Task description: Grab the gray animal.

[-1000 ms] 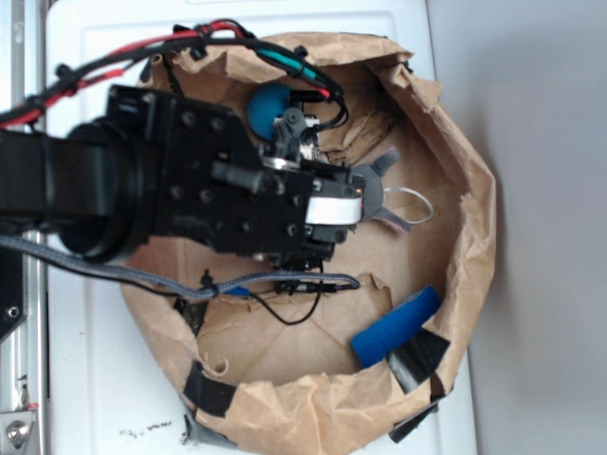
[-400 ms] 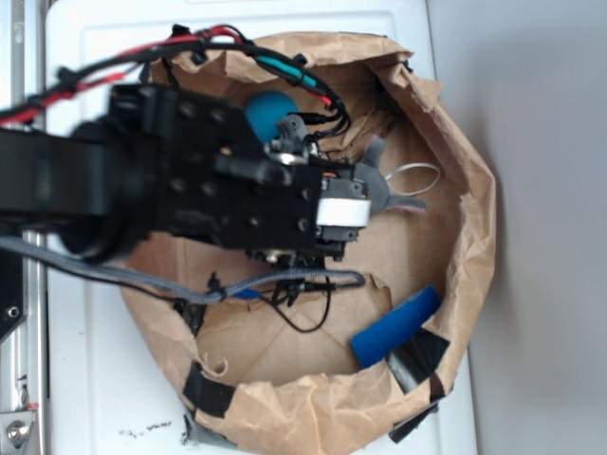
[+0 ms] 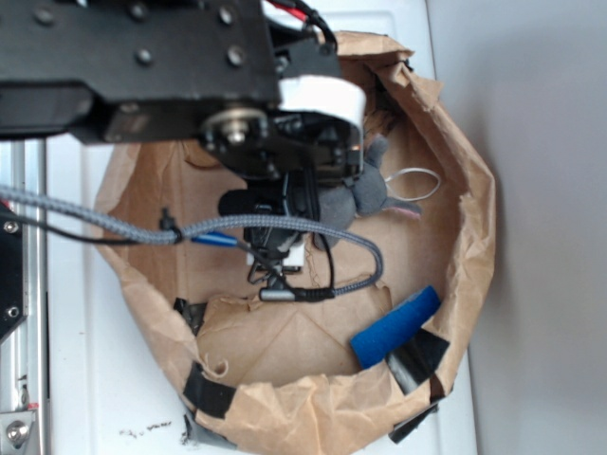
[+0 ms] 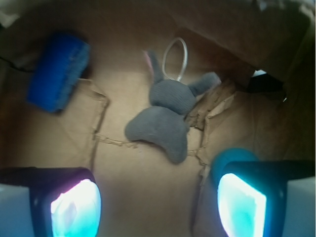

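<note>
Near the middle of the crumpled brown paper nest (image 4: 148,187), the small floppy gray plush animal (image 4: 165,116) is lying free. Above it, the black gripper (image 4: 158,202) is hovering with jaws wide, approaching; next it needs descending and closing.

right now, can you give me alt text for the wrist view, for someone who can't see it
A gray animal plush lies flat on crumpled brown paper, a thin white loop by its ears. A blue foam block sits upper left. The open tool fingers frame the bottom corners, apart from the toy.
</note>
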Motion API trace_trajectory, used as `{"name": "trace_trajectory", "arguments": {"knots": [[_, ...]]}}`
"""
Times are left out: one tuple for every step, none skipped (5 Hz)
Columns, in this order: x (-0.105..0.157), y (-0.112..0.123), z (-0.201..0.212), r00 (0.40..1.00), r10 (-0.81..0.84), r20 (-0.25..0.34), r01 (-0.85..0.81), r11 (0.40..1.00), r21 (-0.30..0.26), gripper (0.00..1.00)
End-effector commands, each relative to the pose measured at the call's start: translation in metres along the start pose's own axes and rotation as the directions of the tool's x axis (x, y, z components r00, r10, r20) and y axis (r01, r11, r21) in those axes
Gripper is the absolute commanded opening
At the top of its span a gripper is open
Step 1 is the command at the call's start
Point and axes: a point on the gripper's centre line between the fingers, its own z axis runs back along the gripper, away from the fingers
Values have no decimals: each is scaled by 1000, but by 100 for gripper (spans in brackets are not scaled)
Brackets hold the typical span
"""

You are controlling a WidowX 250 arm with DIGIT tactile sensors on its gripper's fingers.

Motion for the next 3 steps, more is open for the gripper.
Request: {"name": "trace_trajectory", "arguments": {"knots": [[28,6,1,998,19,67,-23,998,60,100],[38,-9,-25,999,4,54,-9,996,93,100],[48,-10,-50,999,40,27,-42,997,68,100]]}}
